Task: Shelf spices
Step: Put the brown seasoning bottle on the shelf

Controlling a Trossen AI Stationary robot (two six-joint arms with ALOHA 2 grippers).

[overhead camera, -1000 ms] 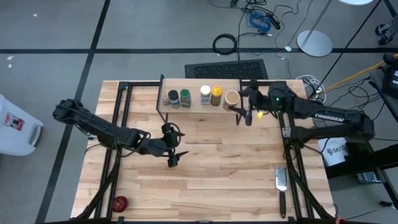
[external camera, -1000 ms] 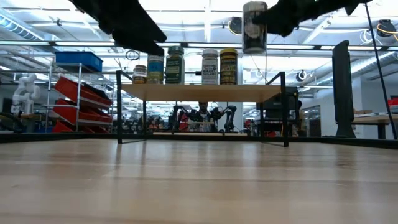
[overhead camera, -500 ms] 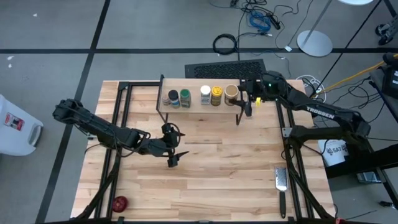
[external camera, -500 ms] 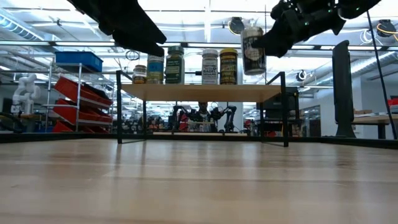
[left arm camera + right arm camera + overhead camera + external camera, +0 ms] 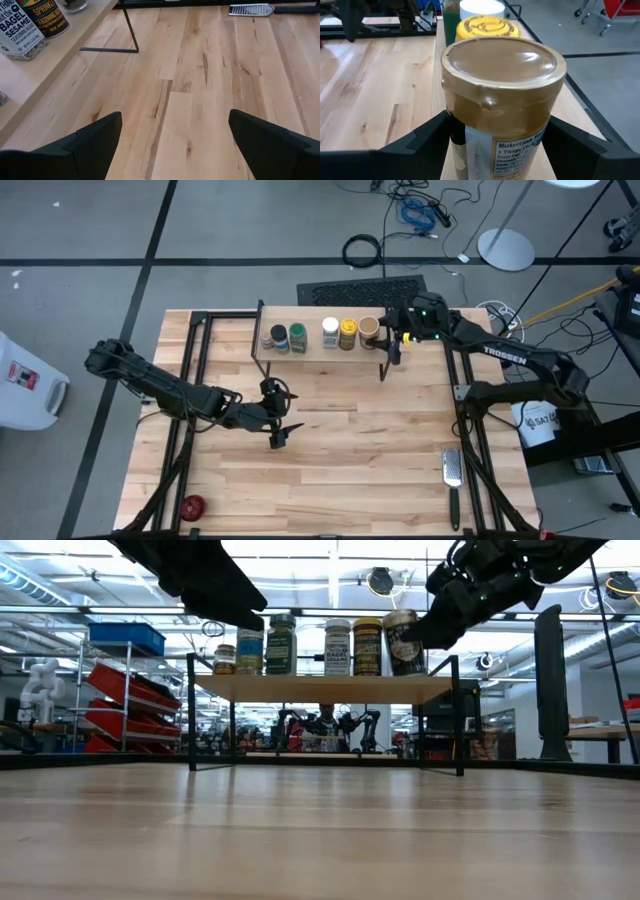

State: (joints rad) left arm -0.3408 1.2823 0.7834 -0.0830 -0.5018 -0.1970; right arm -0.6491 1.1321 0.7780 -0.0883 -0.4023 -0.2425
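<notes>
The right gripper (image 5: 385, 332) holds the tan jar (image 5: 404, 642) at the right end of the shelf (image 5: 320, 688), near the top middle of the overhead picture, and it should set the jar flat and straight next to the yellow jar (image 5: 367, 647) before opening; I think the jar's bottom touches the plank, but I can't be sure. The left gripper (image 5: 280, 413) waits wide open and empty over the middle of the wooden table (image 5: 340, 470). Behind the table is a big room with red bins (image 5: 125, 700) on the left of the low picture.
</notes>
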